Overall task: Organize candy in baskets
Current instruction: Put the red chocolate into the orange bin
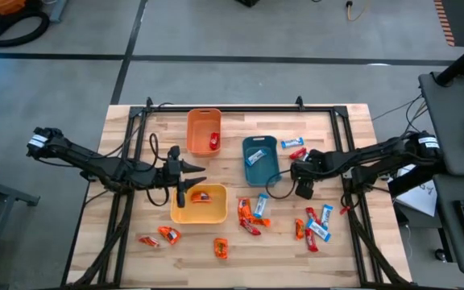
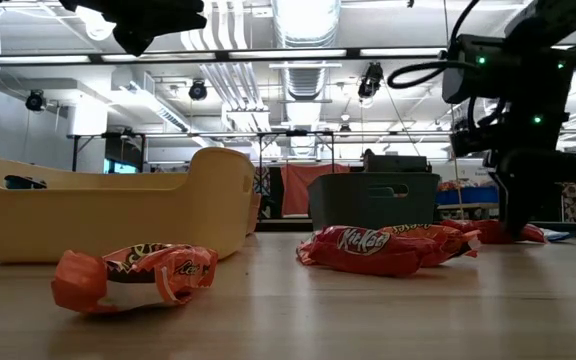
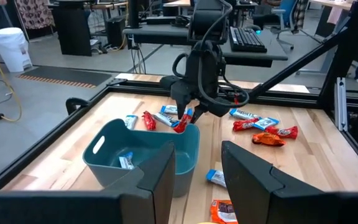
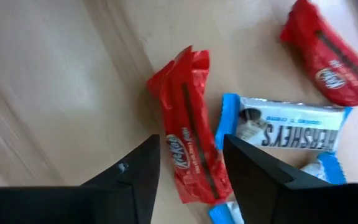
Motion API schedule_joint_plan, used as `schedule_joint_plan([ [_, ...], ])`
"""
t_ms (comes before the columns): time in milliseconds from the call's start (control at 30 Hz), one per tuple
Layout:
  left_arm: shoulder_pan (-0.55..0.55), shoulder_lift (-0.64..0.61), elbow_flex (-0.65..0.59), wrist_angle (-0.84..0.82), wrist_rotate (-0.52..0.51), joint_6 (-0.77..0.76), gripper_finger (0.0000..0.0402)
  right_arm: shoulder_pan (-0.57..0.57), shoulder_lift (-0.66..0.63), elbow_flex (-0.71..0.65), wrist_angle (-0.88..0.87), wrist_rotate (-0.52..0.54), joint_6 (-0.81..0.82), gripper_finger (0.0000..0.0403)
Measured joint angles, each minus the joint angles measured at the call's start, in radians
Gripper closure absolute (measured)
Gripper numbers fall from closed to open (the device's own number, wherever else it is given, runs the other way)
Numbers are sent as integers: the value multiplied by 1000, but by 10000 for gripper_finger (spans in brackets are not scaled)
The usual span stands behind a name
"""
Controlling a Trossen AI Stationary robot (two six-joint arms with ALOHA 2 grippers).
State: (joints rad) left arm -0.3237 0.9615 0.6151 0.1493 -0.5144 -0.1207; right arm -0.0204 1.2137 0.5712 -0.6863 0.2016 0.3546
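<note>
The right claw [image 4: 188, 163] is closing on a red candy bar [image 4: 191, 140] between its two fingers, across its narrow width; the bar's long axis runs forward out of the claw, one crimped end pointing away from the wrist and the other end tucked back between the fingers. In the left wrist view this claw [image 3: 182, 118] hangs over the far rim of the teal basket [image 3: 143, 155] with the red bar between its tips, still lying on the tabletop [image 1: 341, 250]. Just beyond the right claw's fingertips a blue-and-white bar [image 4: 284, 130] lies crosswise to the red bar, and another red bar [image 4: 328, 59] lies farther out, angled. The left claw [image 1: 185, 179] hovers just above the yellow basket [image 1: 199, 204], which lies right under its tips with orange candy inside; its fingers stand apart with nothing between them. The orange basket [image 1: 204, 130] sits beyond the left claw, one red bar in it. Loose bars lie scattered on the tabletop below the right claw.
</note>
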Motion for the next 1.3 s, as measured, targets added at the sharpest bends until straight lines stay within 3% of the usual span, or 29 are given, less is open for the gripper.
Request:
schedule_joint_plan([
  [333,0,0,0,7,0,34,287,0,-9,-10,20,-25,0,357],
  [467,0,0,0,7,0,34,287,0,-10,-9,20,-38,0,386],
  [800,0,0,0,7,0,34,287,0,-51,144,-92,-52,-5,382],
  [1100,0,0,0,7,0,31,287,0,-95,328,-77,64,-71,381],
  [1300,0,0,0,12,-33,16,287,0,-91,351,257,34,-184,381],
])
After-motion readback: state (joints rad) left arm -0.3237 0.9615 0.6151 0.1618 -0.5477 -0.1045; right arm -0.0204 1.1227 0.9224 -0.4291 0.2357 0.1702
